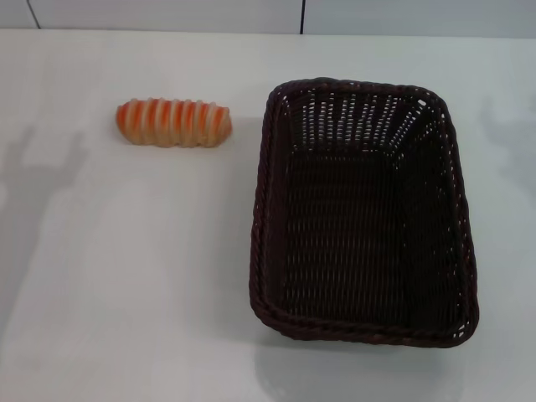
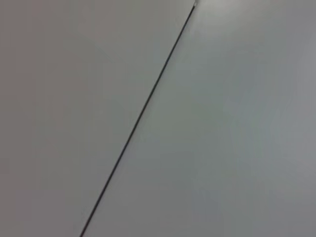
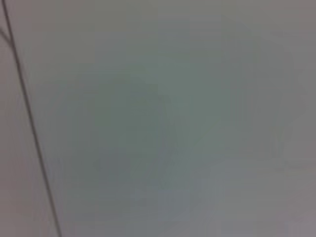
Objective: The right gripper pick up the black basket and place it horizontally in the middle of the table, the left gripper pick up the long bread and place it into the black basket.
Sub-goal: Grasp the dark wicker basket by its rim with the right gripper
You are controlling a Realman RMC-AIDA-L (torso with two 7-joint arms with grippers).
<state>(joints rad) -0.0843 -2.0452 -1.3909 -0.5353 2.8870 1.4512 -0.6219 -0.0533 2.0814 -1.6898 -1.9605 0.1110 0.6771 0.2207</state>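
Frankly, neither of my grippers shows, so their jaws I cannot tell; the black basket (image 1: 362, 213) looks light and stiff, best pinched at its braided rim.

We see the black basket (image 1: 364, 213), a large dark woven rectangle with a braided rim, sitting upright and empty on the white table (image 1: 126, 276), right of centre, its long side running away from us. The long bread (image 1: 173, 122), orange with cream ridges, lies crosswise to its far left, well apart.
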